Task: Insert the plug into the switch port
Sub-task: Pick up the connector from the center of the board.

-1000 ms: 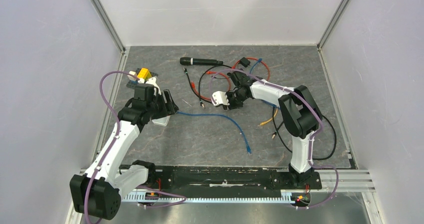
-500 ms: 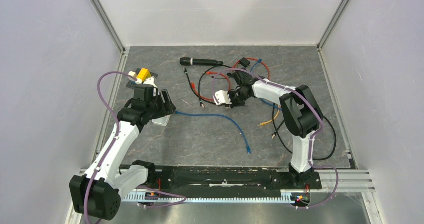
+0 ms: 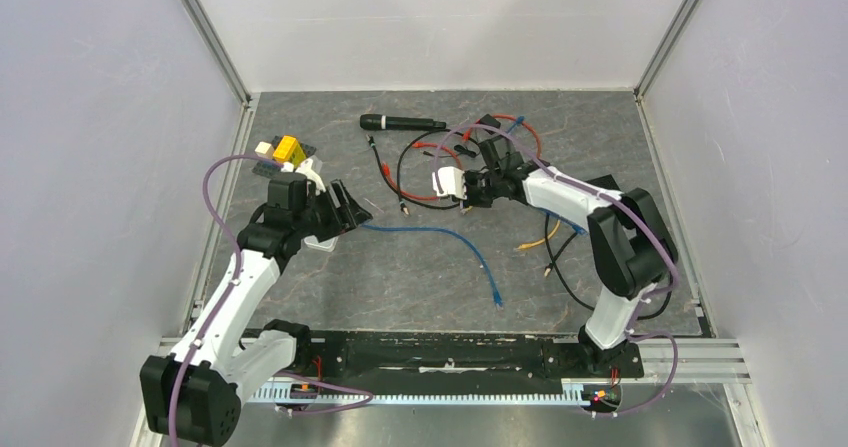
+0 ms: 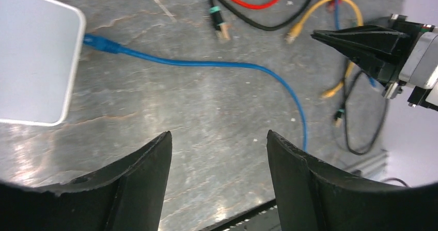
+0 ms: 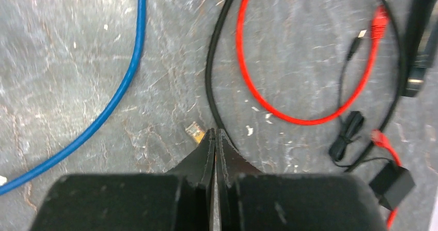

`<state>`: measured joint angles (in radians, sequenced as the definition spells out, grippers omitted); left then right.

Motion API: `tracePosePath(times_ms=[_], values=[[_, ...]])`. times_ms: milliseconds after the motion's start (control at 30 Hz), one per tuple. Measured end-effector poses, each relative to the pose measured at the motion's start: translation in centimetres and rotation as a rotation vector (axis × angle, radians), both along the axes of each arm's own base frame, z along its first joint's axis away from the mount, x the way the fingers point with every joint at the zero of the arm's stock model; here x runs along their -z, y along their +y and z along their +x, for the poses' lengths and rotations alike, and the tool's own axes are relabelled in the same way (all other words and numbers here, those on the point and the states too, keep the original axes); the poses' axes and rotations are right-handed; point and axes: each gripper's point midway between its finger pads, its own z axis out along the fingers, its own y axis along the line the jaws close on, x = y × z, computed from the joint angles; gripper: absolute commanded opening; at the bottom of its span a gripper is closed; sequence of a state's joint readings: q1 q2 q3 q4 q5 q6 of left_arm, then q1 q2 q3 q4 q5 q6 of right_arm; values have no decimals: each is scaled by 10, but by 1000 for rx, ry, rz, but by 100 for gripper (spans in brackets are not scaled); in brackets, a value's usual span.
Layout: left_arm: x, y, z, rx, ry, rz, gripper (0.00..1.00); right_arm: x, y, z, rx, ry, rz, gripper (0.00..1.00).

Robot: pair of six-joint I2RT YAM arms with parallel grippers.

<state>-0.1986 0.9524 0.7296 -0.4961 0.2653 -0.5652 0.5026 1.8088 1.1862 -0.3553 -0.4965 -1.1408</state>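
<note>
Nearest the arm bases, right of the switch box, the thin blue cable ends loose on the dark, veined, stone-like table. The box is a flat, smooth, pale grey-white slab with rounded corners. The cable's moulded blue plug butts against the box's right edge. Whether the plug sits fully in the switch port cannot be told.

The left gripper hovers just above and to the right of the box. Its matte black, curved fingers are spread wide with nothing between them.

Further right of the box, the right gripper has its tapered black fingers pressed together to a point, and nothing shows between them. A small gold-tipped connector lies just beside that point. A glossy black cable runs up to the point, beside a looping red cable. A yellow cable curls nearby.

Farthest, beyond and to the right of the box, lies a slim black cylindrical microphone. A small yellow block lies directly beyond the box.
</note>
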Motion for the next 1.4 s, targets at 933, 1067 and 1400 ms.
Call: tracePosePath(times_ms=[933,1067,1400], values=[[4,17,-16,-1,5,101,73,30,-65,54,64,37,-108,45],[5,20,-15,-10,4,112,73,39,-73,62,82,65,-127,45],[6,22,-15,-16,2,126,73,41,-85,69,125,87,-144,44]])
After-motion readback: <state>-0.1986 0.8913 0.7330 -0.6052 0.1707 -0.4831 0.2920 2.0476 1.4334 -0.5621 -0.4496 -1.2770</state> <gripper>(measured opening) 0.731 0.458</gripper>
